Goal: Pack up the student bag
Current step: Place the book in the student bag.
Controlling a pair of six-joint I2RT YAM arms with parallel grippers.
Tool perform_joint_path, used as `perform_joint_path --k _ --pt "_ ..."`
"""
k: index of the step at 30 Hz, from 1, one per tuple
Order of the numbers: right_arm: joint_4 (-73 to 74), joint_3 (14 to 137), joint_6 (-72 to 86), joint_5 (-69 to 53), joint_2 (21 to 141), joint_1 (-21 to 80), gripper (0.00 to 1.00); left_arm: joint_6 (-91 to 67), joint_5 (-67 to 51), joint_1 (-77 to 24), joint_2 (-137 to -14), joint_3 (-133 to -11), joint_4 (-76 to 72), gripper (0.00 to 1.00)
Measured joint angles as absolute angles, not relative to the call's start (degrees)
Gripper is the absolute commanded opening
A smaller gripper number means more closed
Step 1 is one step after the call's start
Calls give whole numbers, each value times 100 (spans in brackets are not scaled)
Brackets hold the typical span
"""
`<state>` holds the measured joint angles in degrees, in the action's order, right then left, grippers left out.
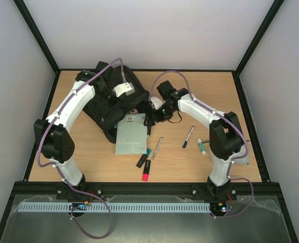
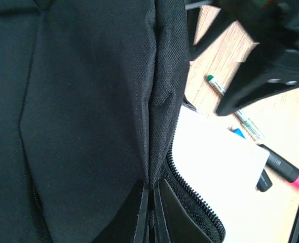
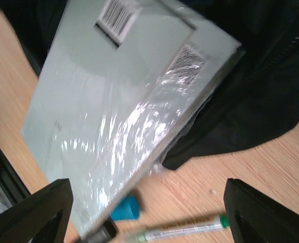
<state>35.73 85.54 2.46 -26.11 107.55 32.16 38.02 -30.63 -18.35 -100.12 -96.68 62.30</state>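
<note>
Black student bag [image 1: 108, 109] lies near the far edge, left gripper [image 2: 151, 197] pinching its fabric; right gripper [image 3: 149, 217] gapes wide, empty.

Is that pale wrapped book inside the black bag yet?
Mostly out. The book lies on the table, its far end at the unzipped bag; whether that end is tucked inside, cannot tell.

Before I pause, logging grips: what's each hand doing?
Left hand: closed on the student bag fabric.
Right hand: open, holding nothing.
</note>
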Motion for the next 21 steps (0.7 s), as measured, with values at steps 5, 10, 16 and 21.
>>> perform_joint_path --k 5,10,16,21 --pt "3566 7887 -543 -2589 9915 3240 78 3804 -3044 -1835 -10022 -9668 6202 2" --pt "3446 7297 -1293 -2705 9247 3273 76 3802 -3059 -1835 -10060 -9668 6202 2" --pt "3247 6495 -1955 -2567 9050 3706 79 3795 -3085 -1835 -10108 -9668 6202 2" --pt "2971 6167 -2375 -2257 8860 4307 88 3789 -3081 -1835 -10108 -9668 6200 2"
